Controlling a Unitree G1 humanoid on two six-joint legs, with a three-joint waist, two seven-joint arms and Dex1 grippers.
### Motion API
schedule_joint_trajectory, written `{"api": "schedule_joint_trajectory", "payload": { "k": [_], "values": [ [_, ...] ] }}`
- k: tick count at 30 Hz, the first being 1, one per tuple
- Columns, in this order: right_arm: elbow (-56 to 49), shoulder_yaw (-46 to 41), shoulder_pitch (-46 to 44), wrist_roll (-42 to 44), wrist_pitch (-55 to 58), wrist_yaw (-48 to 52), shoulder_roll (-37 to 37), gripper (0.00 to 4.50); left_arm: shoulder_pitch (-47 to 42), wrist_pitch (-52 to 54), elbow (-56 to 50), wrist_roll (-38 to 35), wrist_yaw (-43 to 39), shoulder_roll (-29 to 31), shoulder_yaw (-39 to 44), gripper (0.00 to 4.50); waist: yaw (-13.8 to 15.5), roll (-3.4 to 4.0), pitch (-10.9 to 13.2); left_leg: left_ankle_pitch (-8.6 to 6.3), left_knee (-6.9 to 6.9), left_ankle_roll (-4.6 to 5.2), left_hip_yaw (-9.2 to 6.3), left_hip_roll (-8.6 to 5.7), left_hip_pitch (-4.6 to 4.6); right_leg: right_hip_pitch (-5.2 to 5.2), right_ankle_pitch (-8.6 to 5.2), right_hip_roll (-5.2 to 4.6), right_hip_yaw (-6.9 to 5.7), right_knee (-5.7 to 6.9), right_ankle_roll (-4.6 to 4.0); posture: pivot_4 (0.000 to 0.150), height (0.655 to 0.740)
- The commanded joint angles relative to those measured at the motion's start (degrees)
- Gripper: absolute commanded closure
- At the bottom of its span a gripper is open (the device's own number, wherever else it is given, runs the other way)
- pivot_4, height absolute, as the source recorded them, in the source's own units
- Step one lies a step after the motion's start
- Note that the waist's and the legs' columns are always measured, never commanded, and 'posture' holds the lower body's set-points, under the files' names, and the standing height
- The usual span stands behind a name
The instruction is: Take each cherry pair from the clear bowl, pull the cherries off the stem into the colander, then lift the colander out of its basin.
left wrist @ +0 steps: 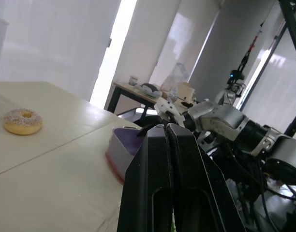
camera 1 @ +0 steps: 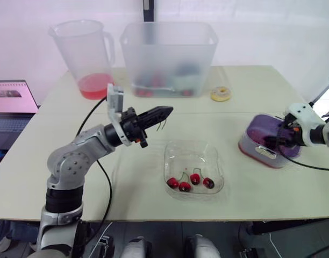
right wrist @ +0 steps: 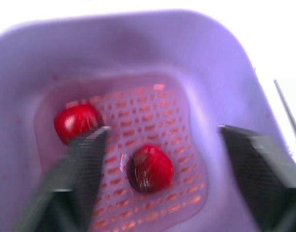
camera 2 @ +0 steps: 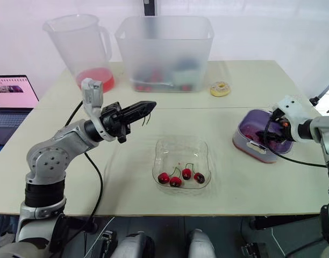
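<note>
- The left end effector (camera 1: 169,110) hangs above the bench (camera 1: 34,181), near the clear bowl (camera 1: 192,145). Its fingers are clenched on a thin green stem (camera 1: 162,125) that dangles from the tips; I can see no fruit on it.
- The right end effector (right wrist: 161,130) is released, with its fingers spread wide just over the purple colander (camera 1: 258,124). The colander sits nested in its basin (camera 1: 249,148) at the robot's right side of the bench.
- Two loose cherries (right wrist: 149,169) lie on the colander's perforated floor, apart from each other.
- Four cherries on stems (camera 1: 195,179), which look like two pairs, lie close together in the clear bowl, towards the robot's side of it.
- Handling, as a judgement: the cherries look small, round and glossy, so they are probably slippery and easy to bruise. The better hold is the stem, near where a pair joins.
- One end effector should keep that hold while the other closes gently round a single cherry and pulls along the stem.
- The stem is light and wiry. A pinch too near its end may slip off.
- The colander looks like thin, stiff plastic and should be light even with fruit in it.
- It should be taken at the rim or a side lip and lifted straight up, because the nested basin may cling and rise with it.
</note>
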Motion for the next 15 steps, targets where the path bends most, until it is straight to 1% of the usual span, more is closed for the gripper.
{"api": "schedule_joint_trajectory", "payload": {
  "k": [1, 5, 8, 9, 10, 12, 15],
  "values": [
    [-4.24, -4.22, -3.78, 2.66, 3.86, 2.27, -1.06, 0.05, -0.87, -1.03, -1.09, -0.33, -0.79, 0.87, 1.05, 4.50, 0.01, 0.00, 0.00, 0.00, 0.00, 0.00, 0.00, 0.00, 0.00, 0.00, 0.00, 0.00, 0.00, 0.00, 0.00, 0.150, 0.6886],
    [-21.03, -9.33, -7.21, 16.90, 17.53, 10.45, 0.22, 0.05, -0.37, 0.35, -0.89, -1.27, 0.65, 1.71, 1.82, 4.50, 0.00, 0.09, 0.06, 0.00, 0.01, -0.01, -0.03, 0.00, -0.01, 0.00, 0.00, 0.00, -0.01, 0.00, 0.00, 0.150, 0.6886],
    [-32.92, -10.24, -9.05, 28.02, 27.53, 14.17, 2.28, 0.05, -0.03, 2.99, 0.21, -4.96, 4.98, 1.84, 4.34, 4.50, 0.03, 0.09, 0.06, 0.00, 0.00, -0.01, -0.10, 0.04, -0.01, 0.00, 0.00, 0.02, -0.05, 0.00, 0.00, 0.150, 0.6886],
    [-35.42, -10.07, -10.51, 31.81, 31.89, 14.22, 3.57, 0.05, 0.14, 4.37, 0.83, -6.25, 6.04, 2.56, 5.28, 4.50, 0.03, 0.07, 0.06, 0.00, 0.00, -0.01, -0.16, 0.05, -0.01, 0.03, 0.00, 0.01, -0.07, -0.01, 0.00, 0.150, 0.6886],
    [-38.01, -9.48, -11.57, 34.53, 33.97, 14.29, 5.20, 0.05, 0.75, 5.78, 1.13, -6.67, 6.59, 3.84, 5.83, 4.50, 0.03, 0.05, 0.06, 0.00, 0.01, -0.02, -0.18, 0.05, -0.01, 0.04, 0.00, 0.01, -0.08, -0.01, 0.00, 0.150, 0.6886],
    [-41.02, -8.71, -12.74, 37.33, 36.21, 13.62, 7.44, 0.05, 1.97, 7.58, 1.41, -6.83, 6.95, 5.96, 6.35, 4.50, 0.01, 0.05, 0.06, 0.00, 0.02, -0.02, -0.18, 0.04, 0.00, 0.06, 0.00, -0.02, -0.08, -0.01, 0.00, 0.150, 0.6886],
    [-44.78, -6.38, -13.60, 39.04, 36.21, 13.47, 10.67, 0.05, 6.51, 9.22, 2.89, -6.35, 8.14, 9.13, 8.72, 4.50, 0.07, 0.05, 0.06, 0.00, 0.01, -0.01, -0.19, 0.00, -0.01, 0.06, 0.00, -0.03, -0.07, -0.01, -0.01, 0.150, 0.6886]
  ]
}}
